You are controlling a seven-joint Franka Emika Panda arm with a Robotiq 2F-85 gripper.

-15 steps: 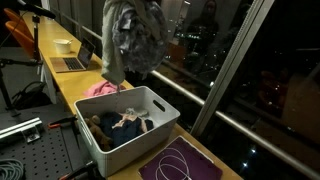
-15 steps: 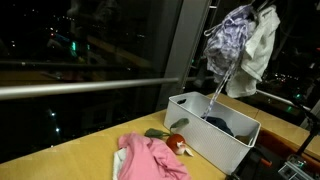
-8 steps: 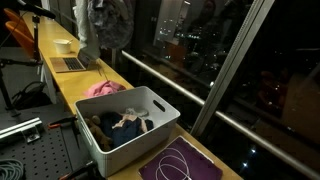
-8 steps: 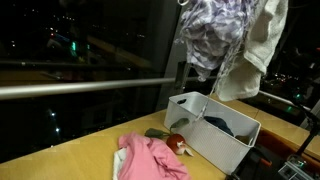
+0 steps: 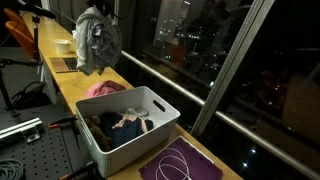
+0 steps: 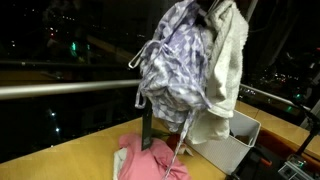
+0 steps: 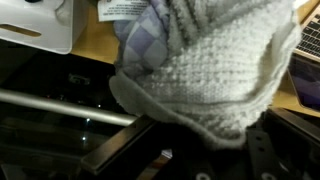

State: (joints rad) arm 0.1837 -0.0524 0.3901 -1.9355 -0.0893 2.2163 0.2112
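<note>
A bundle of clothes, a lavender checked garment wrapped with a cream knit one, hangs in the air from my gripper. The jaws are shut on its top, and the cloth hides the fingertips. In the wrist view the cream knit fills the upper middle of the picture. The bundle hangs over the wooden counter, above a pink garment, beside the white bin.
The white bin holds several dark clothes. A purple mat with a white cable lies beside the bin. A laptop and a white bowl stand farther along the counter. A window rail runs behind it.
The gripper has carried the bundle sideways from above the bin to over the pink garment, and it now hangs lower. The grip has not changed.
</note>
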